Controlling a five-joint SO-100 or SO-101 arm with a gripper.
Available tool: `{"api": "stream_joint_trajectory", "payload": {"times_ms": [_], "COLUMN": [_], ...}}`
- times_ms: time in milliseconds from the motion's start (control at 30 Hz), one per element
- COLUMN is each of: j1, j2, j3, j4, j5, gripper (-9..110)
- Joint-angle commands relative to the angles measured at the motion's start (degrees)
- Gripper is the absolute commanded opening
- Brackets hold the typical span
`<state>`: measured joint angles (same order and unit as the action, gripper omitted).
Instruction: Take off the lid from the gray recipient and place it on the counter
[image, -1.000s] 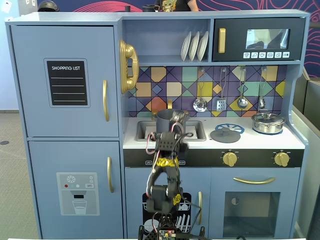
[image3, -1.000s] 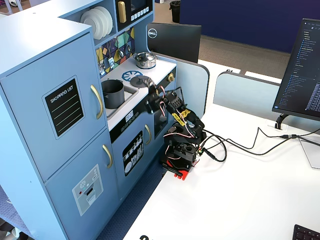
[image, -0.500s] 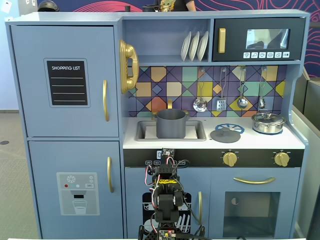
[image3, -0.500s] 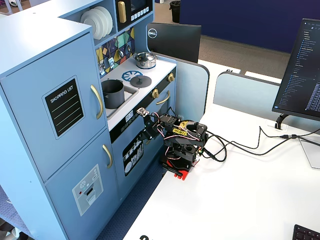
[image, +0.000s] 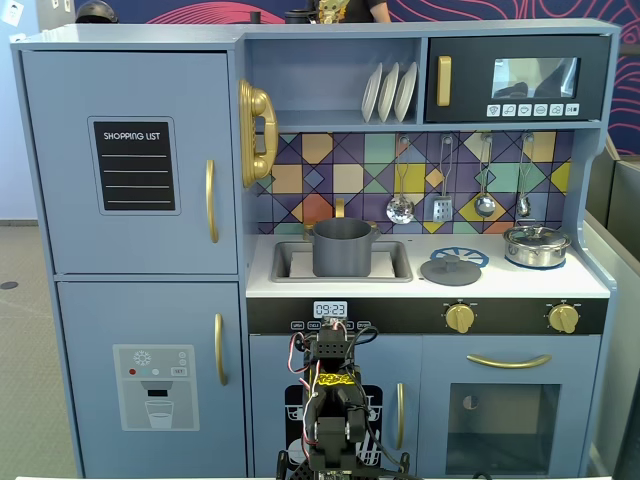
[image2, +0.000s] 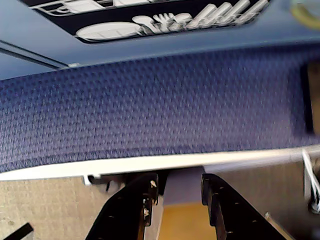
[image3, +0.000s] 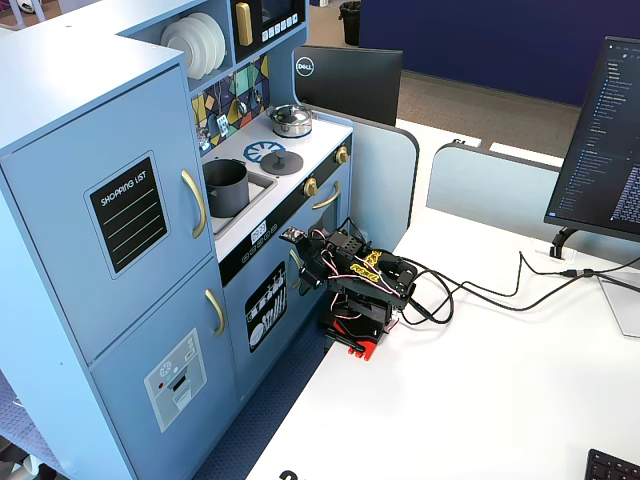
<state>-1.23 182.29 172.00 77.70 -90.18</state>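
Note:
The gray recipient (image: 342, 247) stands uncovered in the inset sink, and a fixed view from the side also shows this pot (image3: 226, 187). The lid (image: 451, 270) lies flat on the white counter (image: 500, 288) beside the burner print; from the side the lid (image3: 287, 163) shows right of the sink. The arm (image: 330, 400) is folded low in front of the cabinet door, well below the counter. My gripper (image2: 179, 189) is open with nothing between its fingers. It faces blue carpet and the cabinet base, and from the side the gripper (image3: 303, 270) sits close to the door.
A shiny silver pot (image: 537, 245) with its lid stands at the counter's right end. Gold knobs (image: 459, 318) and an oven handle (image: 508, 360) line the front. Cables (image3: 480, 290) trail over the white desk towards a monitor (image3: 605, 150).
The arm has dropped from in front of the sink and folded down to below the counter. The lid and gray pot have not moved.

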Motion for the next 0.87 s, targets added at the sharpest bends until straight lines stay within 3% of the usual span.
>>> {"api": "stream_joint_trajectory", "payload": {"times_ms": [0, 833], "j1": [0.35, 0.79], "j2": [-0.18, -0.18], "j3": [0.0, 0.0], "j4": [9.93, 10.02], "j5": [1.67, 2.02], "gripper": [3, 7]}}
